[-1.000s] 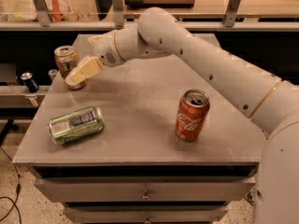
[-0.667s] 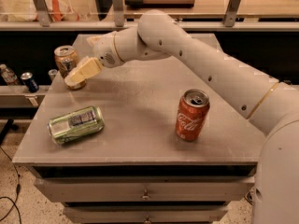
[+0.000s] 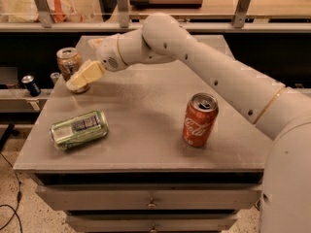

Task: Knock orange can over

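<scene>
The orange can point(image 3: 68, 61) stands upright near the far left edge of the grey table point(image 3: 146, 106). It is copper coloured with a silver top. My gripper point(image 3: 80, 79) reaches in from the right on the white arm, and its pale fingers lie against the can's lower right side, hiding part of it.
A green can point(image 3: 79, 129) lies on its side at the front left. A red Coca-Cola can point(image 3: 199, 120) stands upright at the right of the middle. A small blue can point(image 3: 31, 85) stands on a lower shelf left of the table. A shelf rail runs behind.
My gripper has edged slightly left and closer to the orange can. The can still stands upright.
</scene>
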Robot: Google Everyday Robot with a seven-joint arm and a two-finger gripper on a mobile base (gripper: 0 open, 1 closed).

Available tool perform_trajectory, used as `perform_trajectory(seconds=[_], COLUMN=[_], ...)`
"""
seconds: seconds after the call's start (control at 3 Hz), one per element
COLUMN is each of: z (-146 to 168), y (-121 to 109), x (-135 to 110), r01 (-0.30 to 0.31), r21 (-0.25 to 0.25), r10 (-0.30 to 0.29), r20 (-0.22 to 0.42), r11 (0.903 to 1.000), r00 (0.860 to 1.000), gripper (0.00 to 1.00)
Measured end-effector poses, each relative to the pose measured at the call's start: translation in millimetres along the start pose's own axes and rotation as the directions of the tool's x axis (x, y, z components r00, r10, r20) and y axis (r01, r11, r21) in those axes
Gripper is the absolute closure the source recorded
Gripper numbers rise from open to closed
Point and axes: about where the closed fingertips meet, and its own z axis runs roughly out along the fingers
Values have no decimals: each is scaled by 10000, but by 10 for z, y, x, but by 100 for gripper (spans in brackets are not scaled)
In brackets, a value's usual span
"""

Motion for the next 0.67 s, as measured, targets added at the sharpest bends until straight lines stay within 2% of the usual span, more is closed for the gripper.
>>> perform_trajectory(seconds=[0.33,0.67], z=[29,39], y=[6,8], x=[-12,-8], r01=[46,24], r21=[-96,-118], r10=[-45,-23], r20=[52,56], r11=[9999,9999], r00=[10000,10000], gripper=[19,42])
